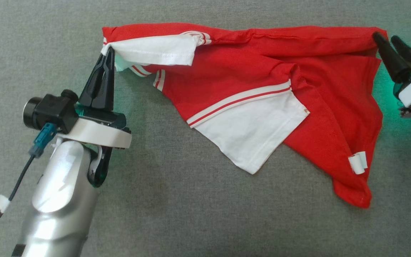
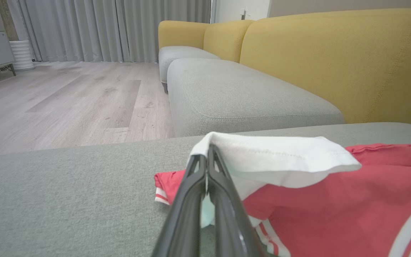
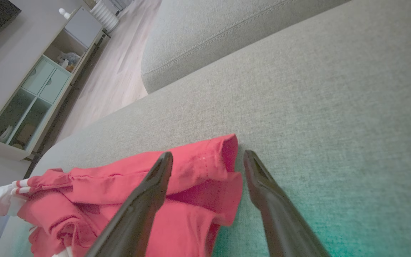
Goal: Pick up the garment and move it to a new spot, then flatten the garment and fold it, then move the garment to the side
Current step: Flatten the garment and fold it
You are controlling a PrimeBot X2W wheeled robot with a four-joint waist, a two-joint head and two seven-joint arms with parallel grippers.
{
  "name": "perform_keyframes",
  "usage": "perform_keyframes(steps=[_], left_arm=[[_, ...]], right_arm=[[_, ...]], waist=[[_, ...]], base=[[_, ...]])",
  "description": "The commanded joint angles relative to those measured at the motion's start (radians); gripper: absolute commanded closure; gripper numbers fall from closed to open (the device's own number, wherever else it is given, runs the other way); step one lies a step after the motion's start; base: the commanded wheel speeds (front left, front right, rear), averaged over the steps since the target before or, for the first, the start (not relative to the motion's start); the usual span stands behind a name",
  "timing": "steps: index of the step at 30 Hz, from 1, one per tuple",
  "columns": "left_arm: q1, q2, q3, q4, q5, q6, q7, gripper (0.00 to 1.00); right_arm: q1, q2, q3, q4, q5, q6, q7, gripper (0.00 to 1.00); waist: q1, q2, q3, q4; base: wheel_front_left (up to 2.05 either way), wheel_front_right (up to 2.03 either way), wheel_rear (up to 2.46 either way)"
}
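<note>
My left claw [image 1: 110, 51] is pinched tight on the white sleeve [image 1: 155, 50] of the red shirt [image 1: 262, 75], which lies crumpled across the grey cushion [image 1: 191, 221]. My right claw [image 1: 385, 36] stands wide open, holding nothing, with its fingers either side of the shirt's corner [image 3: 219, 150]. Flattening is the job here, I reckon. The trick is to push the right claw deep enough to catch both layers of that hem (a shallow nip would likely slip off) and close firmly. Then I draw my two claws apart, low over the cushion, so the cloth goes taut. Watch the other sleeve [image 1: 252, 139], lying over the middle; it will want smoothing out.
</note>
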Motion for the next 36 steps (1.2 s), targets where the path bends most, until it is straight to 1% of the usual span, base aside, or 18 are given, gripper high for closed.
perform_keyframes(steps=[1,4,5,6,7,8,9,10,15,20,22,24,28,31,32,34,35,36], left_arm=[[-0.032,0.024,0.032,-0.027,0.005,-0.004,-0.005,1.0],[-0.033,0.023,0.034,-0.029,0.003,-0.004,-0.005,1.0],[-0.034,0.023,0.035,-0.03,0.002,-0.004,-0.005,1.0],[-0.035,0.022,0.036,-0.031,0.001,-0.004,-0.005,1.0],[-0.035,0.022,0.036,-0.031,0.001,-0.004,-0.005,1.0],[-0.036,0.023,0.037,-0.032,0.001,-0.004,-0.005,1.0],[-0.037,0.023,0.037,-0.032,0.001,-0.004,-0.005,1.0],[-0.038,0.023,0.038,-0.032,0.0,-0.004,-0.005,1.0],[-0.043,0.024,0.044,-0.031,-0.003,-0.005,-0.005,1.0],[-0.054,0.034,0.071,-0.084,-0.002,-0.005,-0.005,1.0],[-0.069,0.048,0.074,-0.112,-0.02,-0.006,-0.005,1.0],[-0.109,0.075,0.063,-0.141,-0.049,-0.006,0.003,1.0],[-0.279,0.155,0.005,-0.181,-0.112,-0.006,0.079,1.0],[-0.47,0.198,-0.035,-0.153,-0.147,-0.006,0.128,1.0],[-0.538,0.199,-0.044,-0.131,-0.16,-0.006,0.137,1.0],[-0.674,0.206,-0.065,-0.074,-0.148,-0.007,0.143,1.0],[-0.674,0.206,-0.065,-0.074,-0.148,-0.007,0.143,1.0],[-0.74,0.207,-0.069,-0.04,-0.137,-0.007,0.138,1.0]], right_arm=[[-0.005,-0.036,0.008,-0.016,0.007,0.007,0.001,0.0],[-0.015,-0.044,0.031,-0.01,0.022,0.007,-0.006,0.0],[-0.019,-0.047,0.038,-0.012,0.023,0.007,-0.016,0.07],[-0.023,-0.05,0.044,-0.013,0.025,0.007,-0.029,0.22],[-0.025,-0.051,0.049,-0.013,0.03,0.007,-0.038,0.41],[-0.028,-0.053,0.056,-0.013,0.036,0.007,-0.044,0.56],[-0.03,-0.055,0.065,-0.014,0.041,0.007,-0.046,0.74],[-0.032,-0.058,0.075,-0.017,0.046,0.007,-0.045,1.0],[-0.044,-0.08,0.115,-0.037,0.075,0.007,-0.05,1.0],[-0.071,-0.117,0.113,-0.077,0.094,0.007,-0.157,1.0],[-0.086,-0.144,0.103,-0.111,0.101,0.007,-0.186,1.0],[-0.115,-0.178,0.092,-0.145,0.101,0.007,-0.202,1.0],[-0.219,-0.231,0.082,-0.168,0.068,0.007,-0.195,1.0],[-0.341,-0.238,0.082,-0.147,0.02,0.007,-0.168,1.0],[-0.387,-0.234,0.083,-0.132,0.0,0.007,-0.162,1.0],[-0.486,-0.218,0.079,-0.098,-0.041,0.007,-0.162,1.0],[-0.486,-0.218,0.079,-0.098,-0.041,0.007,-0.162,1.0],[-0.537,-0.207,0.077,-0.078,-0.064,0.007,-0.169,1.0]], waist=[[-0.0001,0.0,0.002,0.001],[-0.0001,0.0,0.009,0.003],[-0.0001,0.0,0.011,0.003],[-0.0001,0.0,0.012,0.003],[-0.0001,0.0,0.013,0.003],[-0.0001,0.0,0.014,0.002],[-0.0001,0.0,0.015,0.002],[-0.0001,0.0,0.016,0.002],[-0.0001,0.0,0.015,-0.001],[-0.0001,0.0,-0.032,-0.008],[-0.0001,0.0,-0.051,-0.013],[-0.0001,0.0,-0.06,-0.02],[-0.0001,0.0,-0.043,-0.03],[-0.0001,0.0,0.009,-0.033],[-0.0001,0.0,0.027,-0.034],[-0.0001,0.0,0.064,-0.038],[-0.0001,0.0,0.064,-0.038],[-0.0001,0.0,0.08,-0.042]], base=[[0.0,0.0,0.0],[0.0,0.0,0.0],[0.0,0.0,0.0],[0.0,0.0,0.0],[0.0,0.0,0.0],[0.0,0.0,0.0],[0.0,0.0,0.0],[0.0,0.0,0.0],[0.0,0.0,0.0],[0.0,0.0,0.0],[0.0,0.0,0.0],[0.0,0.0,0.0],[0.0,0.0,0.0],[0.0,0.0,0.0],[0.0,0.0,0.0],[0.0,0.0,0.0],[0.0,0.0,0.0],[0.0,0.0,0.0]])
